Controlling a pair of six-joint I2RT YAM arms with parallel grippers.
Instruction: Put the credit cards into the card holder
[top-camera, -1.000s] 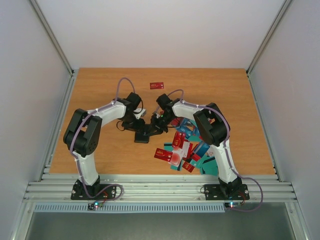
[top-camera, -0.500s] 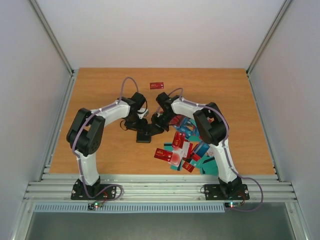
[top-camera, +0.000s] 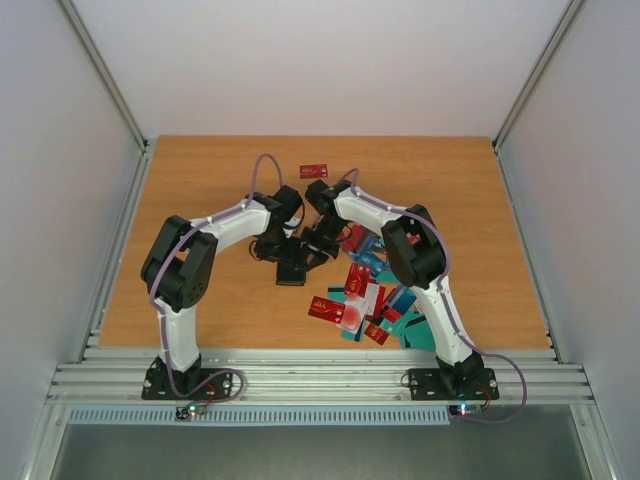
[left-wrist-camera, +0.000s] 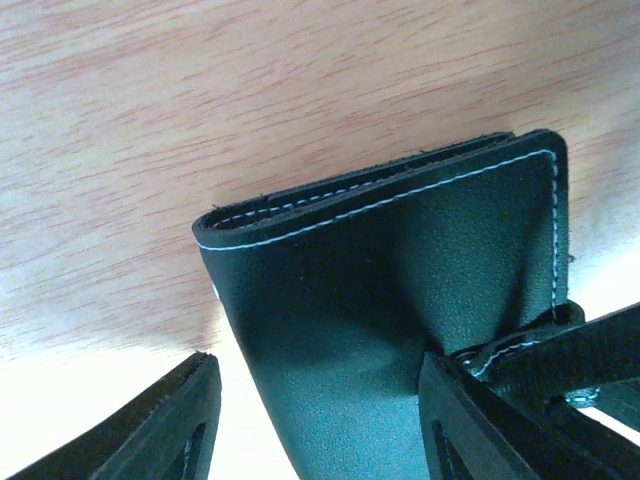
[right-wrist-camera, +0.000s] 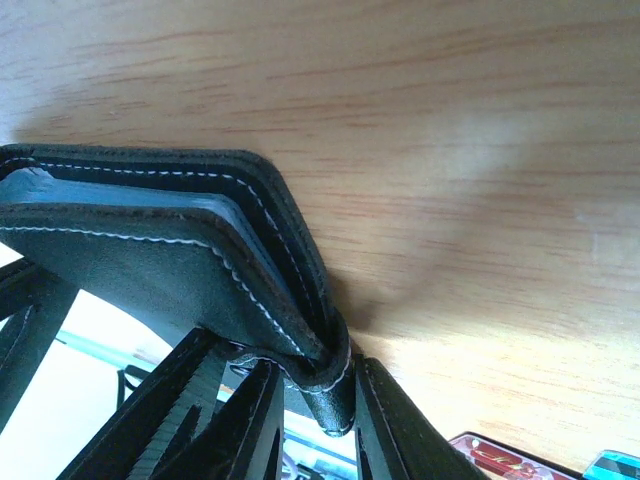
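Both arms have swung in only a little since a second ago: the left arm (top-camera: 215, 225) has pushed its elbow to the right and the right claw has turned almost in place. The two claws are now packed closer over the holder (top-camera: 289, 270), which has hardly moved. Nearest, by the right arm, the cards (top-camera: 365, 300) lie in a heap on the counter (top-camera: 200, 180), so I think most of the job is left. Past them the holder sits mid-counter. The right claw (right-wrist-camera: 318, 390) is narrow and pinches the holder's small closing strap. The left claw (left-wrist-camera: 317, 380) is half wide with the holder between its fingers; one finger (left-wrist-camera: 465, 425) touches the holder and the other is apart, so it is not squeezing. A blue-grey layer shows between the flaps, and I cannot tell if it is a card. Farthest off, one red card (top-camera: 314, 171) lies alone.
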